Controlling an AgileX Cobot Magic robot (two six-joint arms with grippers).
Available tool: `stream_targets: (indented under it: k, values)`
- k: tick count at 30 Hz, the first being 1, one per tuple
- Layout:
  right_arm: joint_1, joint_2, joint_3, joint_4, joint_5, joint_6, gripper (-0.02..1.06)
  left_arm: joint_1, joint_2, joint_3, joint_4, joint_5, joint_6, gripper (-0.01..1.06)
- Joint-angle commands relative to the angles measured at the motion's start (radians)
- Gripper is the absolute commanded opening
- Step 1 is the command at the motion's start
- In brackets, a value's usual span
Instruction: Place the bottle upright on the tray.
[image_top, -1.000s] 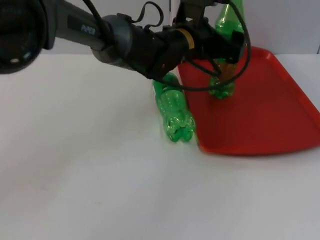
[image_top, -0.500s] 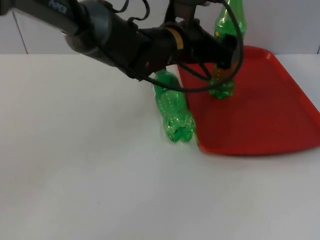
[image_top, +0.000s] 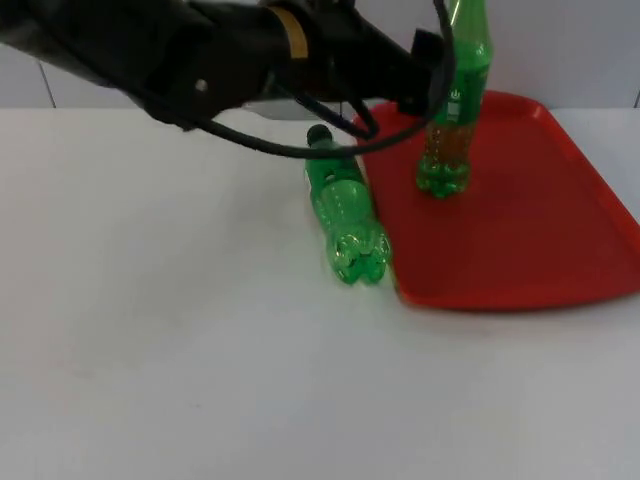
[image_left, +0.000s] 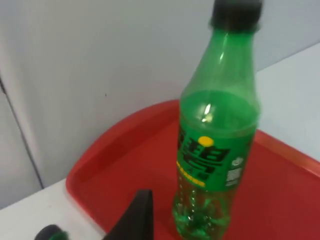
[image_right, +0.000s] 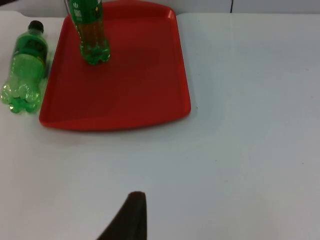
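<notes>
Left claw (image_top: 425, 75) pulled back off upright bottle (image_top: 452, 110) on tray (image_top: 560, 220); spread unclear.

Bottle (image_top: 452, 110) upright on tray (image_top: 540, 240).

My left arm (image_top: 200, 50) reaches across from my left, its gripper (image_top: 425, 75) raised above the surface. My right arm waits aside.

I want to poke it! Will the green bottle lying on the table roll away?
Probably: the lying bottle is round and rests on its side beside the tray, so a sideways poke should roll it. It looks empty, so likely light and easy to shove.
</notes>
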Motion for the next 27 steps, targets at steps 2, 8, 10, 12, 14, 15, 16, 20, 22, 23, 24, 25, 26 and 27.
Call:
stream_targets:
  k: [2,8,10,12,14,15,16,20,22,23,24,25,26,27]
  values:
    - [-0.007,-0.004,0.002,0.002,-0.007,0.002,1.04,0.0,-0.096,0.043,0.004,0.074,-0.024,1.05]
    - [-0.007,-0.004,0.002,0.002,-0.007,0.002,1.04,0.0,-0.237,0.046,0.007,0.326,-0.025,1.05]
    - [-0.007,-0.004,0.002,0.002,-0.007,0.002,1.04,0.0,-0.29,0.046,0.013,0.39,-0.025,1.05]
    - [-0.007,-0.004,0.002,0.002,-0.007,0.002,1.04,0.0,-0.341,0.046,0.005,0.444,-0.025,1.05]
    - [-0.007,-0.004,0.002,0.002,-0.007,0.002,1.04,0.0,-0.368,0.046,-0.002,0.476,-0.025,1.05]
    - [-0.007,-0.004,0.002,0.002,-0.007,0.002,1.04,0.0,-0.393,0.046,-0.01,0.501,-0.025,1.05]
    - [-0.007,-0.004,0.002,0.002,-0.007,0.002,1.04,0.0,-0.415,0.046,-0.015,0.533,-0.025,1.05]
    - [-0.007,-0.004,0.002,0.002,-0.007,0.002,1.04,0.0,-0.484,0.046,-0.017,0.645,-0.025,1.05]
    - [-0.007,-0.004,0.002,0.002,-0.007,0.002,1.04,0.0,-0.497,0.046,-0.017,0.668,-0.025,1.05]
    - [-0.007,-0.004,0.002,0.002,-0.007,0.002,1.04,0.0,-0.503,0.046,-0.017,0.676,-0.025,1.05]
    - [-0.007,-0.004,0.002,0.002,-0.007,0.002,1.04,0.0,-0.515,0.046,-0.019,0.692,-0.025,1.05]
    - [-0.007,-0.004,0.002,0.002,-0.007,0.002,1.04,0.0,-0.528,0.046,-0.019,0.709,-0.025,1.05]
    - [-0.007,-0.004,0.002,0.002,-0.007,0.002,1.04,0.0,-0.537,0.046,-0.019,0.724,-0.025,1.05]
    - [-0.007,-0.004,0.002,0.002,-0.007,0.002,1.04,0.0,-0.548,0.046,-0.019,0.736,-0.025,1.05]
